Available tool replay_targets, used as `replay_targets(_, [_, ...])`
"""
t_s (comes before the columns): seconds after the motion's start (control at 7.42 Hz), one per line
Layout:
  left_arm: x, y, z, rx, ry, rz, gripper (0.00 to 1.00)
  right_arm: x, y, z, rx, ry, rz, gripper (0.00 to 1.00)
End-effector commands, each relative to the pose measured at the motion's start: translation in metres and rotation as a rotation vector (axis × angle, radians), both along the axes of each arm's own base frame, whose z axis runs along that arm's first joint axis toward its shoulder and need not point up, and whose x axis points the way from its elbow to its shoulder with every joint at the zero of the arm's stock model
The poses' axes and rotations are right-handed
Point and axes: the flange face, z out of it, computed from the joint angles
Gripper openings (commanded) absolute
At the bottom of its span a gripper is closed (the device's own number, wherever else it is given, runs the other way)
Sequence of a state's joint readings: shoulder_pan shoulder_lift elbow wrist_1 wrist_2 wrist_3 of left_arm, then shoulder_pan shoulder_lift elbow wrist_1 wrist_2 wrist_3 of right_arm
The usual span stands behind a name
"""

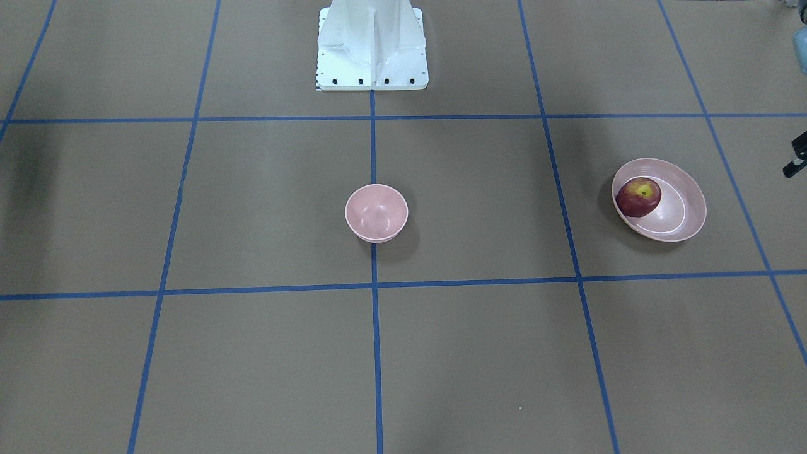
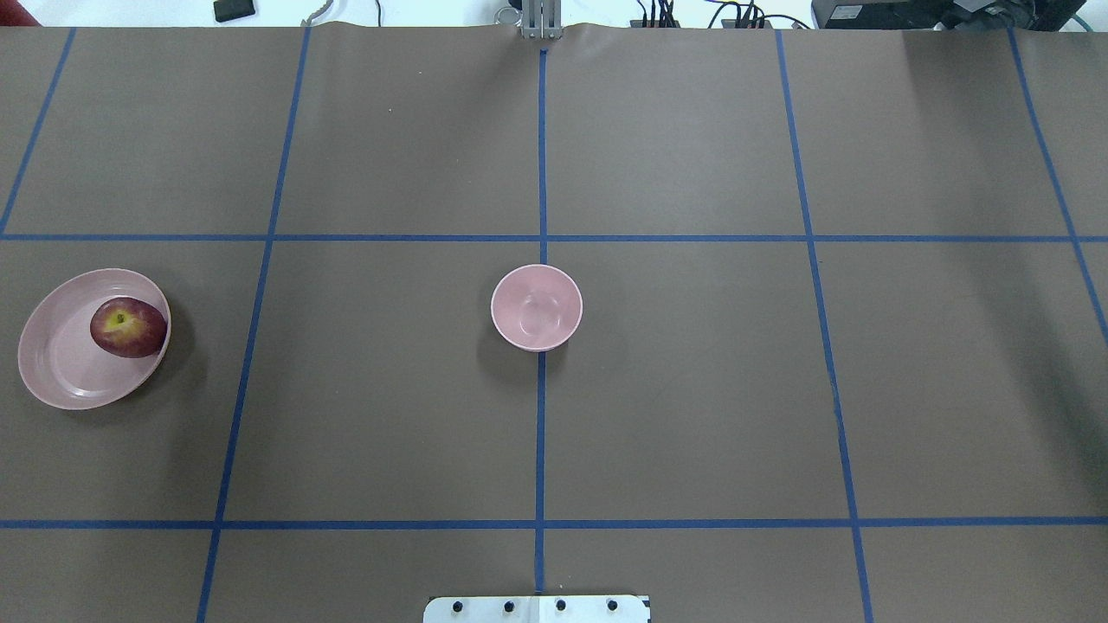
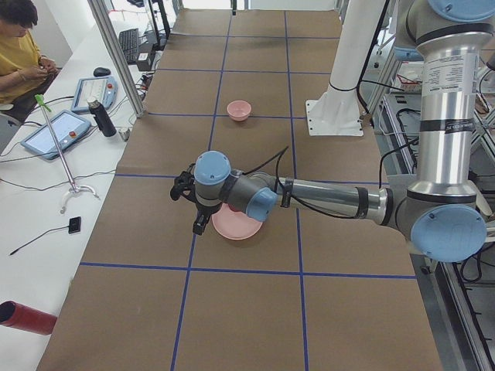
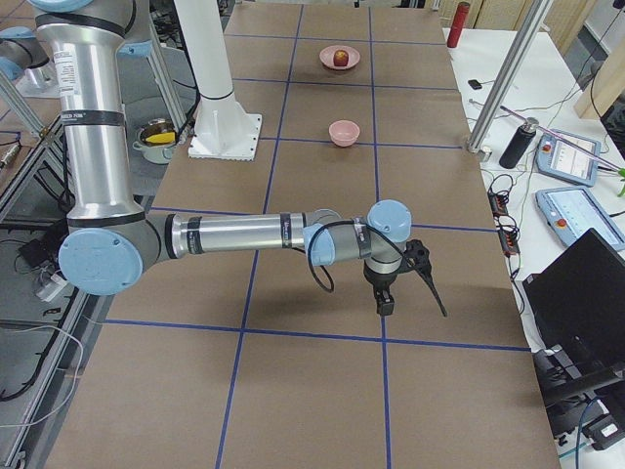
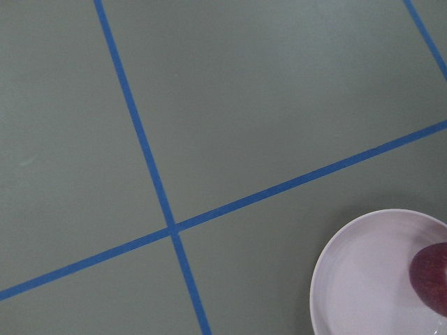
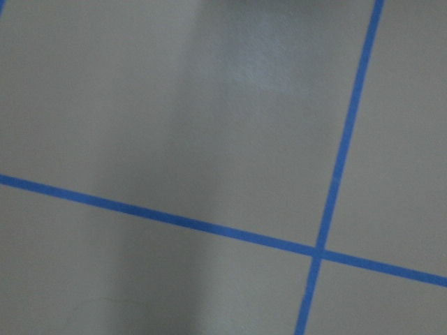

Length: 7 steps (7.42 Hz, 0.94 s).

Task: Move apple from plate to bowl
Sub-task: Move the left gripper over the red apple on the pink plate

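The dark red apple (image 1: 638, 197) lies on the pale pink plate (image 1: 684, 208), against its rim on the side toward the bowl. They sit at the table's left end in the overhead view, apple (image 2: 128, 327) on plate (image 2: 61, 363). The small deep pink bowl (image 1: 376, 213) stands empty at the table's middle (image 2: 537, 307). My left gripper (image 3: 190, 205) hovers above the plate's outer side; I cannot tell whether it is open. The left wrist view catches the plate (image 5: 363, 279) and the apple's edge (image 5: 431, 279). My right gripper (image 4: 410, 305) hangs over bare table far from both dishes, its state unclear.
The robot's white base (image 1: 372, 50) stands behind the bowl. Blue tape lines grid the brown table. A side bench holds tablets and a black bottle (image 3: 101, 117), with a seated person (image 3: 22, 54). A black screen stands on the same bench, toward its right end.
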State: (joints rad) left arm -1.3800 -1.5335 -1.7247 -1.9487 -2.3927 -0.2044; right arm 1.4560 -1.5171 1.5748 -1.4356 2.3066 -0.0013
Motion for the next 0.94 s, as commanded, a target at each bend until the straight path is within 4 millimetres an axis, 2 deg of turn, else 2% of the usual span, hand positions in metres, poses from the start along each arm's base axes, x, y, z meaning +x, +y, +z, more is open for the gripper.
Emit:
replay_targets(0.0, [0.083,0.013,-0.037,-0.143,-0.001,-0.065,1.00,0.004,0.009,0.011,-0.017,0.005,0.006,1.00])
replay_targets(0.27, [0.162,0.034,-0.051,-0.195,-0.063,-0.095,1.00,0.004,0.010,0.012,-0.020,0.005,0.006,1.00])
replay_targets(0.4, [0.184,0.042,-0.048,-0.181,-0.098,-0.078,1.00,0.004,0.011,0.014,-0.025,0.005,0.006,1.00])
replay_targets(0.81, [0.219,0.059,-0.037,-0.184,-0.121,-0.003,0.99,0.004,0.011,0.015,-0.028,0.007,0.008,1.00])
